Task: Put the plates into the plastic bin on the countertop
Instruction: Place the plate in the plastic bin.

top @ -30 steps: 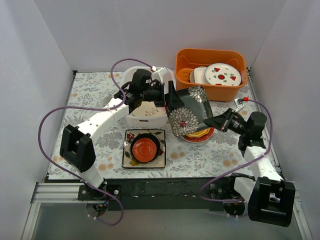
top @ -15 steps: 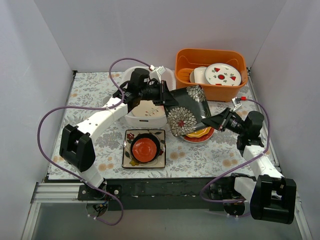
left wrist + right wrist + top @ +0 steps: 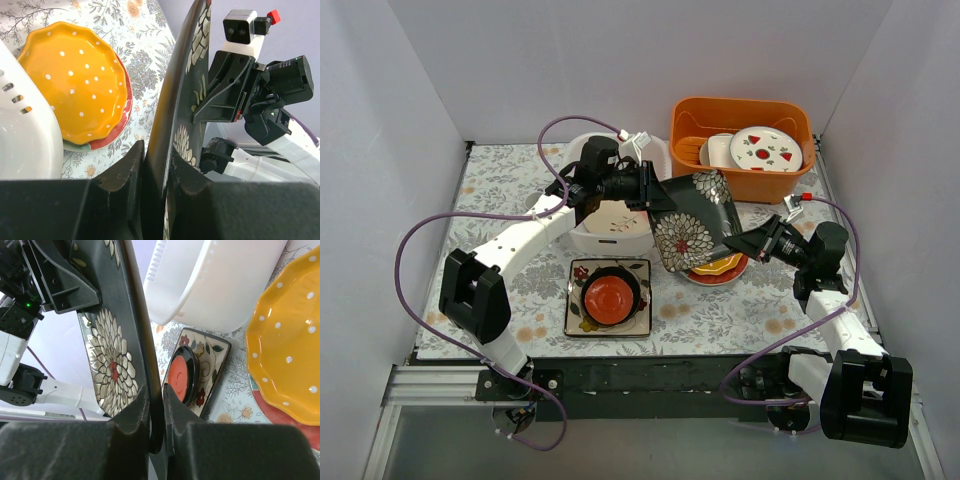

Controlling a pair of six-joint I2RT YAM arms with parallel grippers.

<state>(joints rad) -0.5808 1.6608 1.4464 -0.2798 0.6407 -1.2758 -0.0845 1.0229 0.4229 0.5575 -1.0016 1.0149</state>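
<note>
A black square plate with white flowers [image 3: 695,220] hangs tilted in the air between both arms. My left gripper [image 3: 655,197] is shut on its left edge [image 3: 157,165]. My right gripper [image 3: 736,243] is shut on its right edge [image 3: 156,400]. Below it, a yellow plate [image 3: 722,265] rests on a teal-and-red plate [image 3: 728,278]. The white plastic bin [image 3: 610,245] stands under the left wrist and holds a pale plate [image 3: 618,218]. In front of the bin, a white square flowered plate [image 3: 578,312] carries a dark round plate [image 3: 633,285] and a small red one [image 3: 609,298].
An orange tub [image 3: 740,115] at the back right holds a white round plate with red marks [image 3: 765,148] and other dishes. White walls close in the countertop [image 3: 510,180] on three sides. Purple cables loop off both arms.
My left gripper went from open to shut on the black plate's left edge. The plate has shifted a little to the left. The right gripper's hold is unchanged.
</note>
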